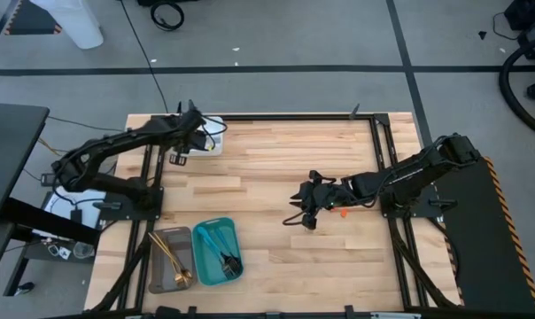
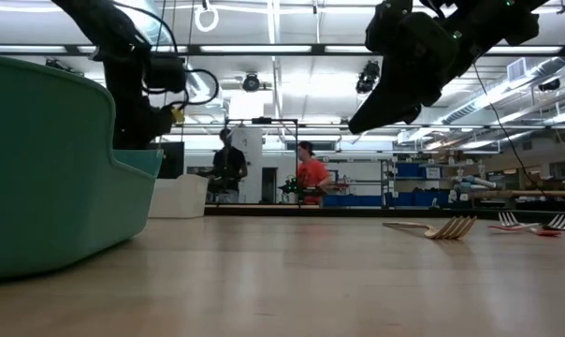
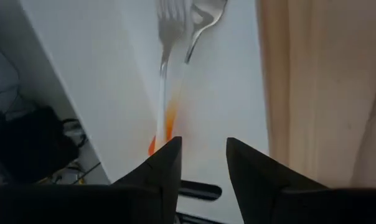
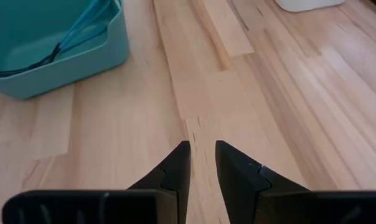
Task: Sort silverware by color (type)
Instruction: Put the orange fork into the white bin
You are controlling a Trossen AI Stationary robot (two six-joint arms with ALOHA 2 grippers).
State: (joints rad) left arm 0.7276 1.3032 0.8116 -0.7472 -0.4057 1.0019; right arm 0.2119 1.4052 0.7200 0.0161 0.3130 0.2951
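Observation:
My left gripper (image 3: 203, 155) hangs open over the white tray (image 3: 225, 93) at the table's far left (image 1: 216, 126). A fork (image 3: 169, 37) and a spoon (image 3: 203, 22) with orange handles lie flat in that tray, beyond the fingertips. My right gripper (image 4: 202, 158) hovers over bare wood at the table's middle (image 1: 303, 213), fingers a narrow gap apart with nothing between them. An orange piece of silverware (image 1: 345, 211) lies on the table beside the right arm. In the low view a pale fork (image 2: 446, 227) and orange forks (image 2: 535, 225) lie flat on the wood.
A teal tray (image 1: 217, 252) with teal silverware and a grey tray (image 1: 168, 261) with gold pieces stand side by side at the near left. Bare wood stretches between the two arms. Two people stand far off in the room behind the table (image 2: 311, 173).

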